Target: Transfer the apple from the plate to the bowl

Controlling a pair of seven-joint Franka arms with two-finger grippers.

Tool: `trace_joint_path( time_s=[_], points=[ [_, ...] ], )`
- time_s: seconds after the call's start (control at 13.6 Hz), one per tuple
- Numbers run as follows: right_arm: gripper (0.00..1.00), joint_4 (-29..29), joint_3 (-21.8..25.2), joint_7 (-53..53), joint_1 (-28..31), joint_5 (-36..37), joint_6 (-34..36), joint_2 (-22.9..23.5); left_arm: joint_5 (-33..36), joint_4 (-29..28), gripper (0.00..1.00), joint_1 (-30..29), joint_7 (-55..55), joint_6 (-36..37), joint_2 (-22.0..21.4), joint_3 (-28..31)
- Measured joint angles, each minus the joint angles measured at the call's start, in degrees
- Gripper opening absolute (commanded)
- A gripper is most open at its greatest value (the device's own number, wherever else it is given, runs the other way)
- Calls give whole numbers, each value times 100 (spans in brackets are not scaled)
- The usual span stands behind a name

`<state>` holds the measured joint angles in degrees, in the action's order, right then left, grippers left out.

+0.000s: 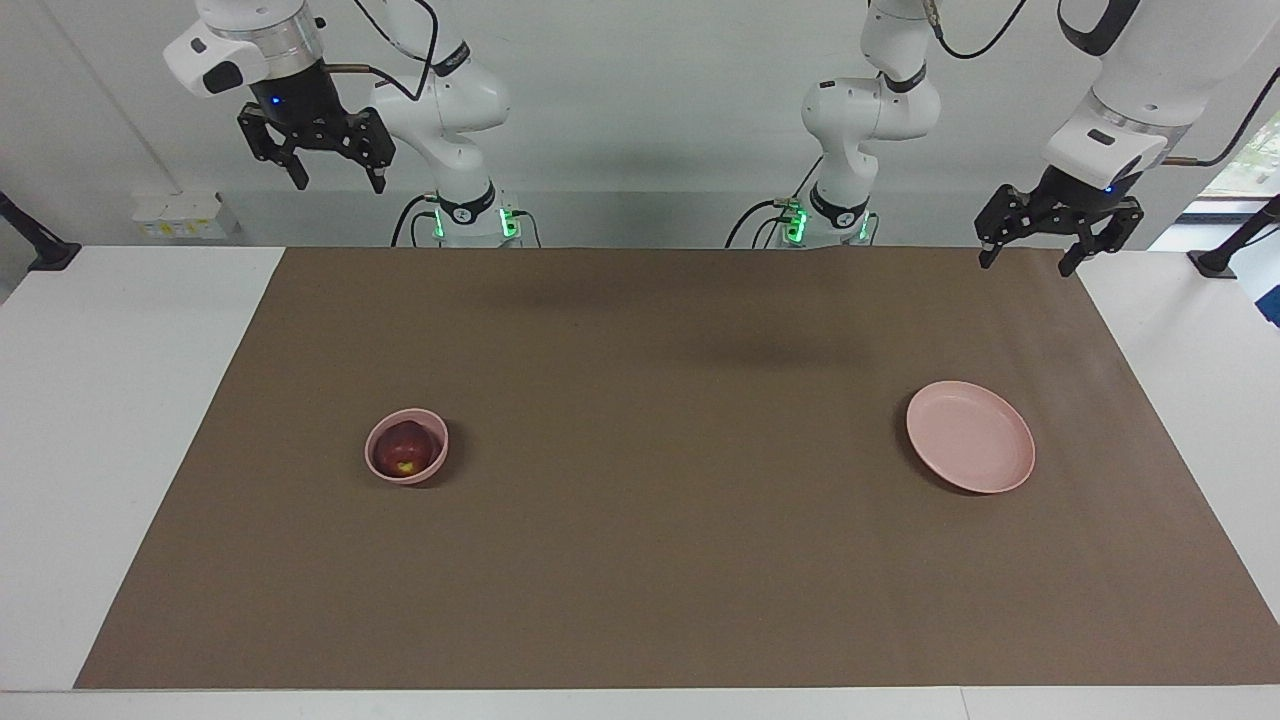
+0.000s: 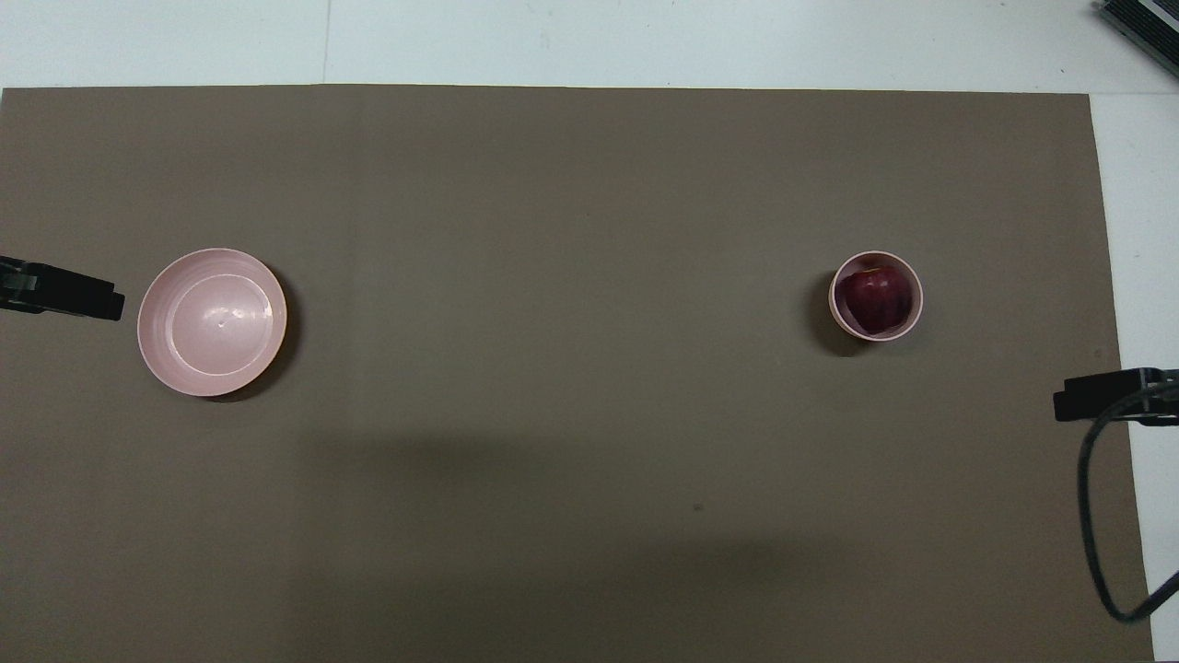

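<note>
The apple [image 1: 404, 449] sits inside the bowl [image 1: 372, 461], dark red with a yellowish patch facing the facing camera. The bowl stands on the brown mat [image 1: 640, 520] toward the right arm's end of the table. In the overhead view the apple [image 2: 876, 299] fills most of the bowl's opening, within the rim [image 2: 835, 281].

The plate [image 1: 970, 436] lies flat on the mat toward the left arm's end of the table, well apart from the bowl. It carries nothing.

The right gripper [image 1: 334, 174] hangs high in the air near its own base, over the mat's edge at the right arm's end. Its fingers are spread apart and hold nothing. The apple lies well below it and well apart from it, with no contact.

The left gripper [image 1: 1029, 258] hangs over the mat's side at the left arm's end. Its fingers are spread apart and empty. The plate lies below this gripper and to its side, not touching it.
</note>
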<state>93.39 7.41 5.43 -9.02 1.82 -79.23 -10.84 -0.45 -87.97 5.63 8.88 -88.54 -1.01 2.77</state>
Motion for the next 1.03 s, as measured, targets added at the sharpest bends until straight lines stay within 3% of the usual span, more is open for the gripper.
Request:
trace_joint_path(
  time_s=[0.59, 0.88, 1.03],
  points=[
    [100, -77, 37, 0, 84, -1, -89, 136, 0, 6, 100, 0, 0, 1, -14, 8],
    [100, -229, -491, 0, 608, -2, -92, 170, 10, 56, 100, 0, 1, 148, -38, 3],
    [100, -232, -514, 5, 630, -2, -92, 170, 14, 92, 100, 0, 1, 220, -41, 9]
  ],
)
